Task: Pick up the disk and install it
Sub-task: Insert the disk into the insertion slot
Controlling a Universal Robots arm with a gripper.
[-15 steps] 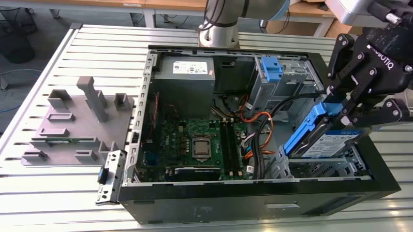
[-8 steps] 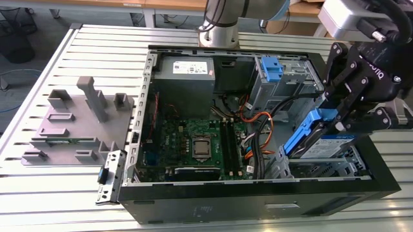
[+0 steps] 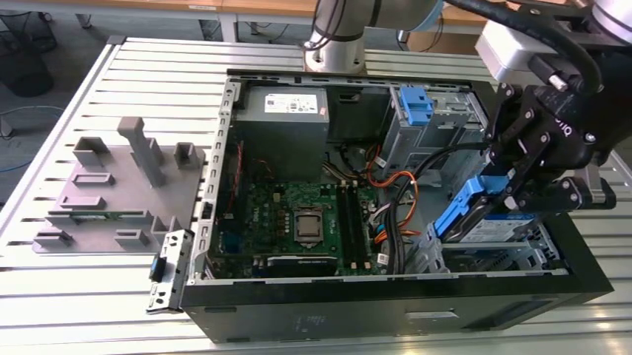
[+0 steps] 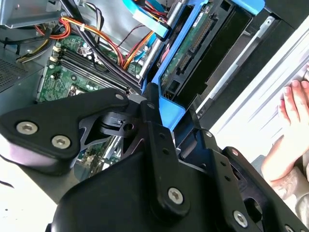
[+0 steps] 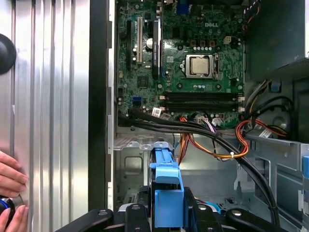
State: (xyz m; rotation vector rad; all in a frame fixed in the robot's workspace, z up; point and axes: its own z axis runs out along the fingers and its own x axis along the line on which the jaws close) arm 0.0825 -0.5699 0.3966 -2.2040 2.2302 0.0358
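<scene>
- Disk (image 3: 486, 222) hangs tilted in the gripper (image 3: 522, 194), one end low over the drive bay (image 3: 513, 255) in the corner of the case (image 3: 395, 314) at the exterior view's right. The slant probably suits lining its rails up with that bay.
- The fingers are closed narrow on the disk's blue side rails, an edge grip that leaves the label face free.
- The second wrist view adds the disk's green circuit-board underside (image 4: 190, 53) and a finger (image 4: 150, 113) pressed against the blue rail.
- The first wrist view looks along a blue rail (image 5: 166, 193) toward the motherboard (image 5: 193, 63) and the orange cables (image 5: 217, 150) running near the bay.
- Both wrist views catch a person's hand (image 4: 289, 121) on the slatted table (image 5: 53, 96) outside the case, apart from the gripper.
</scene>
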